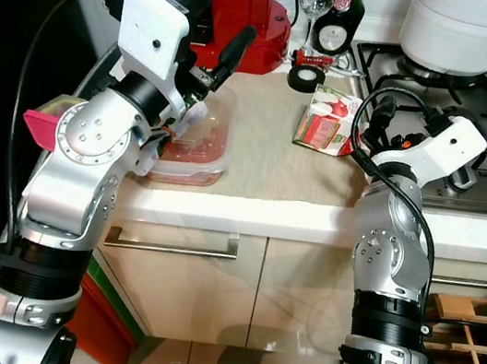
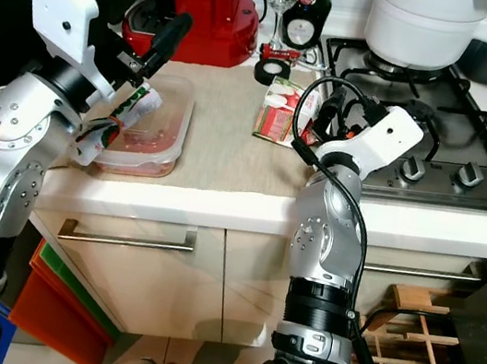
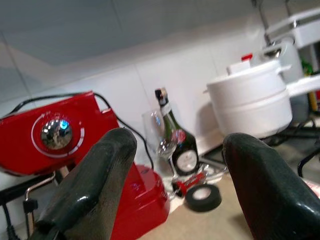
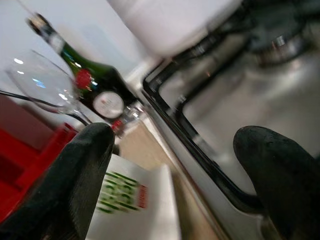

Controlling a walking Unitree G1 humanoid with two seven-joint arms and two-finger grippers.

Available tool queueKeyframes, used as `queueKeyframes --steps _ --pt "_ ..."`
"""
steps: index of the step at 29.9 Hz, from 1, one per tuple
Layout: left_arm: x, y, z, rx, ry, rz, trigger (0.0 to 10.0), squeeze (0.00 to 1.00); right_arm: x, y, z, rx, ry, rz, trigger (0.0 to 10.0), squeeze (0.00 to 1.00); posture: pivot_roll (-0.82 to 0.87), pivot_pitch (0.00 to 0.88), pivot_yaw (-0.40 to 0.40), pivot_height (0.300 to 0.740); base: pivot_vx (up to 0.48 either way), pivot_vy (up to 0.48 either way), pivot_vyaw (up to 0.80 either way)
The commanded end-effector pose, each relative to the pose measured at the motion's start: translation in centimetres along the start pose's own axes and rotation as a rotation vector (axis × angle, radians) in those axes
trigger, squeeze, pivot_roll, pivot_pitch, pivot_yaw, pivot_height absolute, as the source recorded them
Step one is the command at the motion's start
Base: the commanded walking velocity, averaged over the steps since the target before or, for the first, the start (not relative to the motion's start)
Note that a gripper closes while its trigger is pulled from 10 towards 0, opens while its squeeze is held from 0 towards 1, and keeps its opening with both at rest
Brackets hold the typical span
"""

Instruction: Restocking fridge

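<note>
My left gripper (image 3: pixel 170 185) is raised above the clear plastic container (image 1: pixel 200 151) of reddish food at the counter's edge, fingers spread apart, holding nothing. My right gripper (image 4: pixel 175 175) hovers with fingers open beside the small printed carton (image 1: pixel 326 119). Behind stand a glossy red coffee machine (image 1: pixel 240 9), wine glass (image 3: pixel 159 137), dark bottle (image 3: pixel 177 142), tape roll (image 1: pixel 306 78) and white pot (image 1: pixel 460 31) on the hob (image 1: pixel 479 114).
</note>
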State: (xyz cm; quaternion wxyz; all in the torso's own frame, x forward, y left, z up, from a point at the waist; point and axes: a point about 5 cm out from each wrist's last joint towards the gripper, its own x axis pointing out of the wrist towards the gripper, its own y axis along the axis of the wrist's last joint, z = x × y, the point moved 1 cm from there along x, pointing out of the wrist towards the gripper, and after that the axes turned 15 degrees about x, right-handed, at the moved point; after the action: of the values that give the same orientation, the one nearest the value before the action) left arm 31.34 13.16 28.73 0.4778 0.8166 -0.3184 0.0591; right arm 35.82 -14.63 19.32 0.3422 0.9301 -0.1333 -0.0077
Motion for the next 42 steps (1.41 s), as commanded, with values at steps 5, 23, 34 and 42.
queueKeyframes --steps 5,23,34,42 --pt "-0.6 0.4 -0.3 0.003 -0.016 -0.006 10.0 0.0 -0.5 -2.5 -4.0 0.162 0.065 -0.085 10.0 0.0 0.17 0.113 0.13 0.74 0.0 0.0 0.0" --pt "-0.6 0.9 -0.2 -0.005 -0.017 0.003 10.0 0.0 -0.8 -4.0 -7.8 0.278 0.142 -0.177 10.0 0.0 0.17 0.091 0.093 0.74 0.0 0.0 0.0" --pt "-0.7 0.9 -0.2 -0.003 -0.013 0.011 10.0 0.0 -1.2 -6.3 -7.7 0.433 0.066 -0.331 10.0 0.0 0.17 0.073 0.071 0.74 0.0 0.0 0.0" --pt "-0.7 0.9 -0.2 0.003 -0.012 0.015 10.0 0.0 -1.1 -7.2 -7.9 0.497 0.053 -0.385 0.0 0.0 0.17 0.064 0.07 0.74 0.0 0.0 0.0"
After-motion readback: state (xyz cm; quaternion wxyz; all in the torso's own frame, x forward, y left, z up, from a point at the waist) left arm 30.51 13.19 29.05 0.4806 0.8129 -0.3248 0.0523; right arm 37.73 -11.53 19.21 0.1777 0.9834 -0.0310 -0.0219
